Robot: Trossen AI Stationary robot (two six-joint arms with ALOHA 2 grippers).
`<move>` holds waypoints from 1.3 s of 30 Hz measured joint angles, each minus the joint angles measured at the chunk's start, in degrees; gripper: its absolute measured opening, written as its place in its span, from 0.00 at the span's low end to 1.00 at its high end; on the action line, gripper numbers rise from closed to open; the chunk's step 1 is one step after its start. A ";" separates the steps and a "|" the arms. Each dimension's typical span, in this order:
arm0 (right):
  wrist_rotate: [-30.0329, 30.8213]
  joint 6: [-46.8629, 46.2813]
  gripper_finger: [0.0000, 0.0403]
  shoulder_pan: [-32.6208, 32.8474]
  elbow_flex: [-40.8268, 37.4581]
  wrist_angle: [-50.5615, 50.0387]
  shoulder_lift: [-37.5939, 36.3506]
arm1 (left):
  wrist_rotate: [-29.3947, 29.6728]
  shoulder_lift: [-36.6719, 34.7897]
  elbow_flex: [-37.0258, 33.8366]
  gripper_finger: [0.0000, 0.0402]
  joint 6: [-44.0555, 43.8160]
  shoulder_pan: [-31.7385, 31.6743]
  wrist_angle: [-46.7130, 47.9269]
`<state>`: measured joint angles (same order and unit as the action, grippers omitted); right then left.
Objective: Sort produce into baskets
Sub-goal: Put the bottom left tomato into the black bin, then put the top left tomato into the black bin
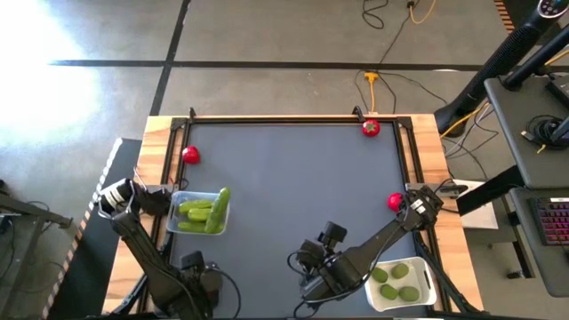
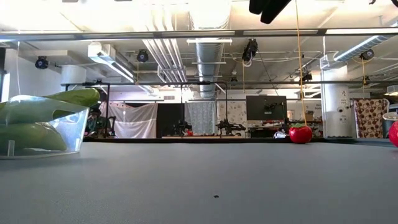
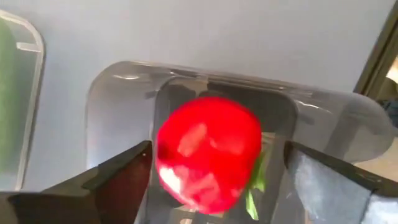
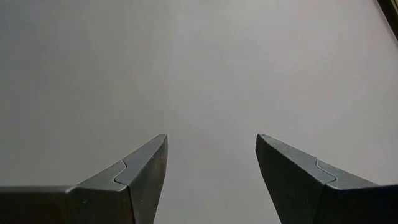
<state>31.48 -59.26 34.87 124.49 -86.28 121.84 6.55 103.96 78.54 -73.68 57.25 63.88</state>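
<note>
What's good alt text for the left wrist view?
A red tomato sits between the open fingers of the left gripper, right above a dark-tinted clear tray on the grey table. The edge of another clear tray shows at one side.

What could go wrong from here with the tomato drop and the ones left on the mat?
1. The left gripper is open with a tomato above the dark-tinted tray; it may bounce off the shallow tray and roll out.
2. The far tomato sits against the table's back rail, which may crowd the fingers when grasping it.
3. Another tomato lies beside the right arm and could get knocked away. The right gripper is open and empty.
</note>
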 joint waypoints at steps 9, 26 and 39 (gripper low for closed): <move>-0.12 5.42 0.59 0.02 -0.02 -0.79 -1.40 | 0.05 0.00 2.37 0.87 -3.62 -0.50 1.68; 6.25 9.31 0.59 -0.05 -0.02 -0.76 -1.62 | 26.98 -1.11 20.19 0.71 -20.50 -6.85 26.05; 9.68 3.49 0.59 -8.65 -11.94 -3.62 -10.89 | 40.85 -15.82 -2.04 0.58 -15.32 -19.60 26.16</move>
<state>41.16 -55.77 26.22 112.54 -89.90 110.95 47.39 88.15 76.51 -89.00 37.65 90.04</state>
